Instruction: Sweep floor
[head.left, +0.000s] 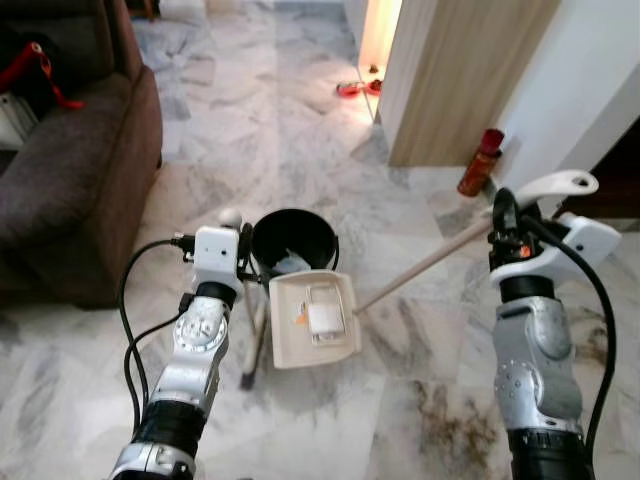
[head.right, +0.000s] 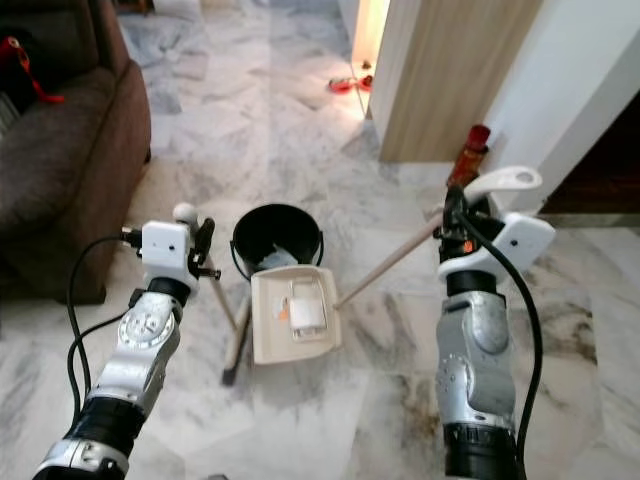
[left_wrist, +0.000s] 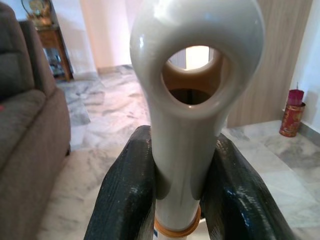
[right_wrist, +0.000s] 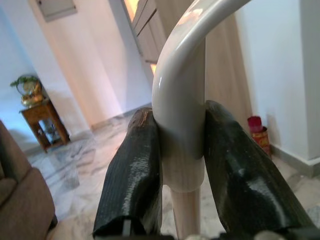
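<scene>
**Both grippers clamped on handles over the marble floor**

We see our left gripper (left_wrist: 175, 195) closed on the cream handle of the broom (head.left: 313, 318). Its two black fingers (left_wrist: 125, 190) press the shaft from either side, just below the looped end with the hanging hole. The dustpan is held up off the marble floor (head.left: 420, 400), tilted against the front rim of a black bucket (head.left: 292, 238), and it carries some pale scraps in its tray. The bucket also holds a bit of light debris.

Our right gripper (right_wrist: 182, 170) is closed on the dustpan handle (head.left: 425, 262). The fingers (right_wrist: 132, 175) pinch it where the cream hooked cap meets the wooden stick, with the stick running between them. From that grip the stick slopes down across the floor toward the right side of the dustpan, and its lower end meets the pan there.

A brown sofa (head.left: 70, 170) stands on our left. A red canister (head.left: 480, 163) stands near the wooden panel (head.left: 460, 80) ahead on the right, well apart from the bucket.
</scene>
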